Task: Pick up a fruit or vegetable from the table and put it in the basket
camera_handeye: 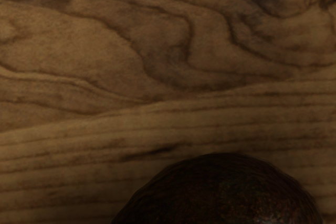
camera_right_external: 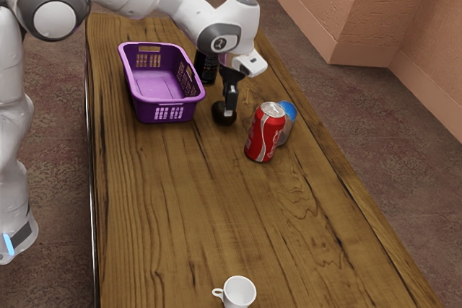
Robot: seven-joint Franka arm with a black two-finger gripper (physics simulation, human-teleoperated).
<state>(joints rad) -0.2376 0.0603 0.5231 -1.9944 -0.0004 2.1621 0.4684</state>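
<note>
My gripper points down at a dark, rounded fruit or vegetable, overlapping it in the exterior view; whether it is open or shut there cannot be told. The dark piece looks low, at or near the wooden tabletop. In the wrist view the same dark brown, rough-skinned piece bulges up at the lower edge, just under the hand, against wood grain. A purple basket stands beside the gripper, toward the exterior view's left, and its visible floor holds nothing.
A red soda can stands close to the hand on the exterior view's right, with a blue-topped object partly behind it. A black bottle is between basket and arm. A white cup sits at the exterior view's lower edge.
</note>
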